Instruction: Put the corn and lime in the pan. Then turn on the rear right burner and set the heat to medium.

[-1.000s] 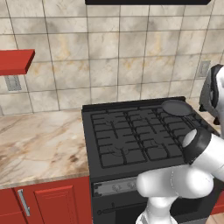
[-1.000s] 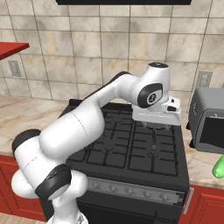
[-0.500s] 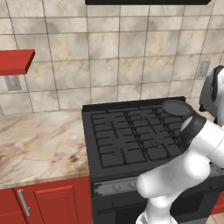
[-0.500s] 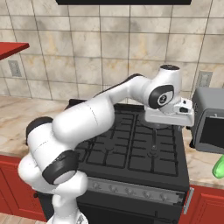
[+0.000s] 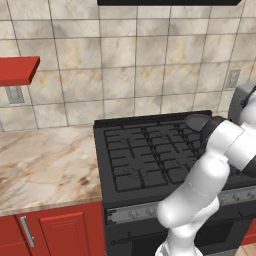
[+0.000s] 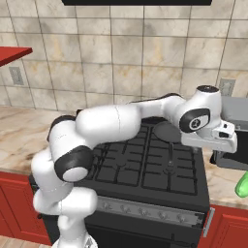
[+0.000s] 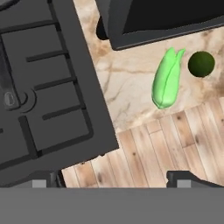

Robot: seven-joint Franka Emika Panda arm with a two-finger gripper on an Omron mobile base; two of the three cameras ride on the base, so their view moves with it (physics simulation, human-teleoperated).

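The corn (image 7: pixel 166 78), a long light-green piece, lies on the marble counter right of the stove, and it also peeks in at the edge of the right base view (image 6: pixel 242 184). Close beside the corn sits the lime (image 7: pixel 201 64), a small dark-green ball. My gripper (image 7: pixel 116 179) hangs open and empty above the stove's front right corner, with both pieces ahead of it and apart from the fingers. The dark grey pan (image 6: pixel 169 131) (image 5: pixel 197 121) rests on the rear right burner (image 5: pixel 187 134) of the black stove top.
A dark toaster oven (image 7: pixel 153 17) (image 6: pixel 233 155) stands on the counter just behind the corn and lime. Control knobs (image 6: pixel 145 210) line the stove's front panel. Wooden floor (image 7: pixel 153 148) shows below the counter edge. A marble counter (image 5: pixel 45 160) lies left of the stove.
The arm has swung to the right, carrying the hand from over the stove's right grates out to its right edge by the toaster oven. The gripper stays open.
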